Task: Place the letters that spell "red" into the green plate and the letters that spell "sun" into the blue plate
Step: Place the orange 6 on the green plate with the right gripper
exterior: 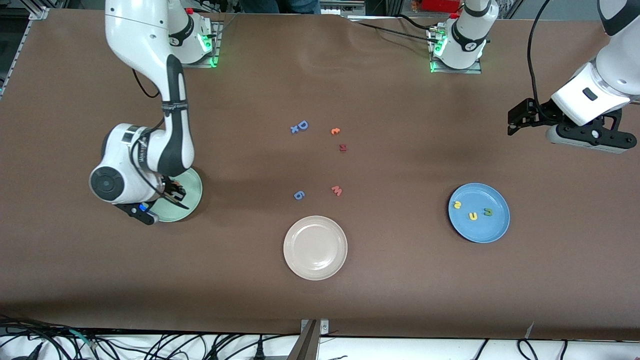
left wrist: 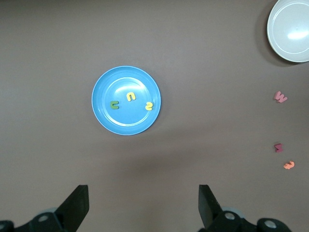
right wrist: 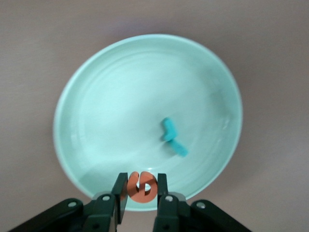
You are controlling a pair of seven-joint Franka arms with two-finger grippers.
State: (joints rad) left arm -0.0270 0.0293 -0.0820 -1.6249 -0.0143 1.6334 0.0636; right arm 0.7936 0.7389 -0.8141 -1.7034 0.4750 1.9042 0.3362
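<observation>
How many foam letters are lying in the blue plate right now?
3 in the blue plate: a yellow s, a yellow u and a green n, all flat and apart. The left wrist view shows the same three; nothing hides any.

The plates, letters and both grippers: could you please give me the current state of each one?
green plate: holds one teal letter.
orange "G": clamped in the right gripper over the green plate.
blue plate: holds yellow "s", yellow "u", green "n".
cream-white plate: nothing on it.
left gripper: jaws open, holding nothing, above the table near the blue plate.
</observation>
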